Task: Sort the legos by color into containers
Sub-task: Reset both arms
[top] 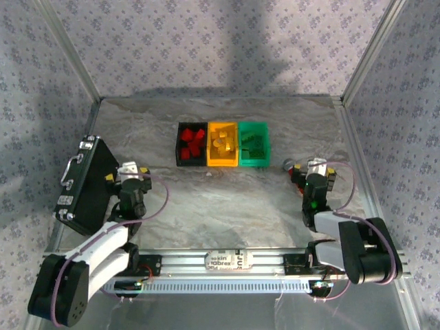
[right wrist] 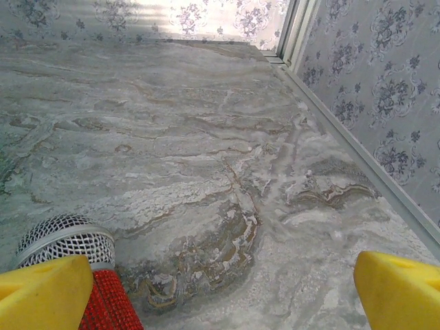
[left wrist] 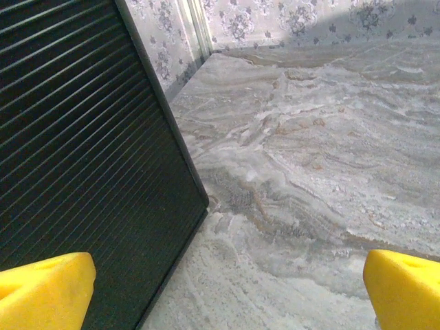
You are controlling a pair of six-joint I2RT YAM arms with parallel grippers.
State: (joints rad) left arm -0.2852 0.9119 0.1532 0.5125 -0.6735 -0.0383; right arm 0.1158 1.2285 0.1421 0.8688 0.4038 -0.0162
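Three small containers stand side by side at the back middle of the table. The black one (top: pixel 179 146) holds red legos (top: pixel 192 141), the yellow-orange one (top: pixel 223 163) holds yellow legos (top: pixel 221 142), and the green one (top: pixel 254 163) holds green legos (top: pixel 254 143). My left gripper (top: pixel 129 172) (left wrist: pixel 227 295) is raised at the near left, open, with bare table between its yellow fingertips (left wrist: pixel 48 289). My right gripper (top: pixel 316 170) (right wrist: pixel 223 292) is at the near right, also open with nothing between its fingertips (right wrist: pixel 402 289).
A large black ribbed case (top: pixel 86 185) (left wrist: pixel 82 137) lies close on the left of my left gripper. A microphone with a mesh head (right wrist: pixel 65 240) (top: pixel 287 165) and red glitter handle (right wrist: pixel 106 302) lies beside my right gripper's left finger. Patterned walls enclose the marble table (top: pixel 227 199).
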